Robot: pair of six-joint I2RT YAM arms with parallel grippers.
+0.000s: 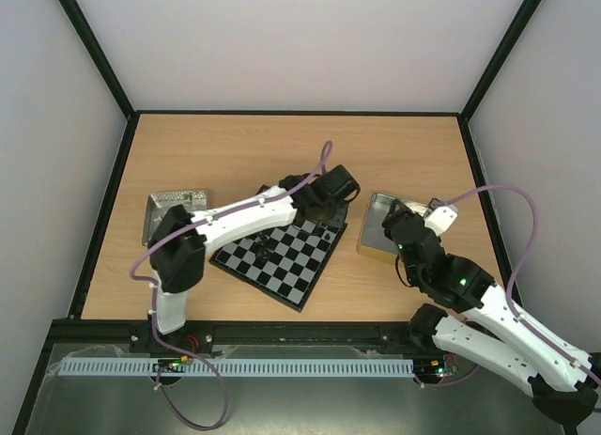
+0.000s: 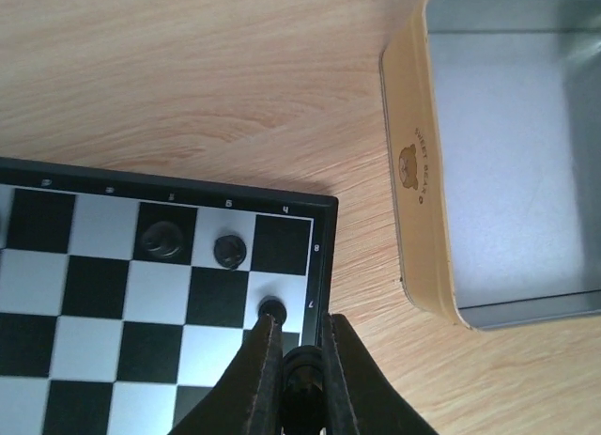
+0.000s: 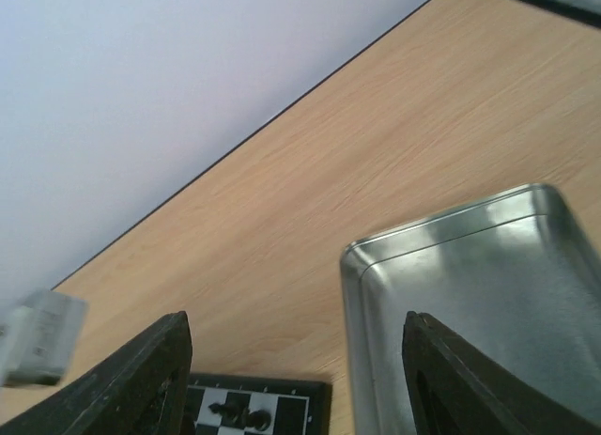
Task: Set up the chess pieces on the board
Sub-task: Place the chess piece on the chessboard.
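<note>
Black and shut tight: the left gripper (image 2: 302,365), low over a corner of the board (image 2: 94,266). Maybe pinching a small dark lump between the tips; cannot tell for sure. Just past the tips, one of the chess pieces (image 2: 272,309), upright on a pale square by the rim. A little further in, two more, side by side in the edge row.

Looks like the picking-up step, with most squares in sight bare, so most of it done.

Next, most likely: lift softly, carry the piece to the tin on the left, then let go. No bumping the piece just ahead!

Past the board's rim, a yellow tin (image 2: 413,172), no pieces showing in the part seen. Near it, the right gripper (image 3: 296,369), jaws wide apart, holding nothing.
</note>
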